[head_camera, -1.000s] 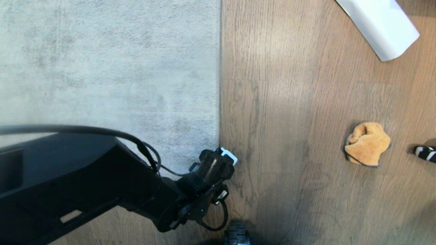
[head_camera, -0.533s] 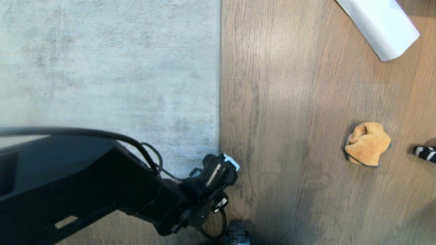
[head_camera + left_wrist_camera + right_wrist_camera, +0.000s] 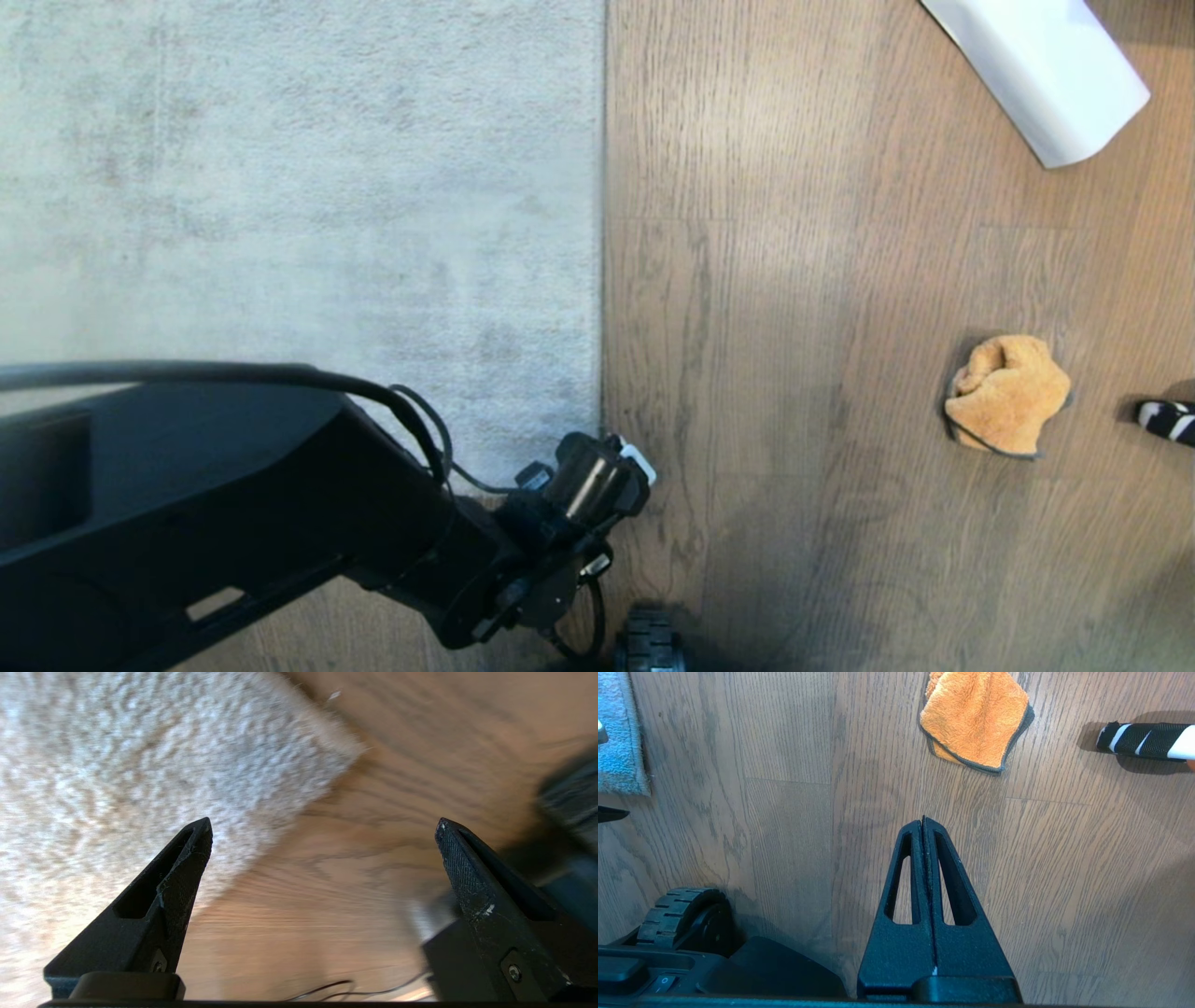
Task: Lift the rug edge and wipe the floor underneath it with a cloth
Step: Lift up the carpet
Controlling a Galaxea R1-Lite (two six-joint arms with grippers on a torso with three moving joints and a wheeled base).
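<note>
The pale grey rug (image 3: 299, 187) lies flat on the left, and the rug edge (image 3: 601, 280) runs straight down to its near corner (image 3: 341, 746). My left arm's wrist (image 3: 597, 481) hangs over that corner. The left gripper (image 3: 323, 826) is open wide and holds nothing; one finger (image 3: 187, 868) is over the pile, the other (image 3: 467, 877) over the bare floor (image 3: 766, 327). The orange cloth (image 3: 1006, 394) lies bunched on the floor far to the right. The right gripper (image 3: 923, 821) is shut and empty, hanging above the floor short of the cloth (image 3: 976, 718).
A white rolled sheet (image 3: 1046, 65) lies at the far right. A black-and-white striped object (image 3: 1167, 420) sits just right of the cloth. The base's wheel (image 3: 649, 644) is at the near edge, close to the left wrist.
The left wrist has shifted slightly towards the near side over the rug corner and has turned a little. The cloth, the rug and the right gripper have not moved.
</note>
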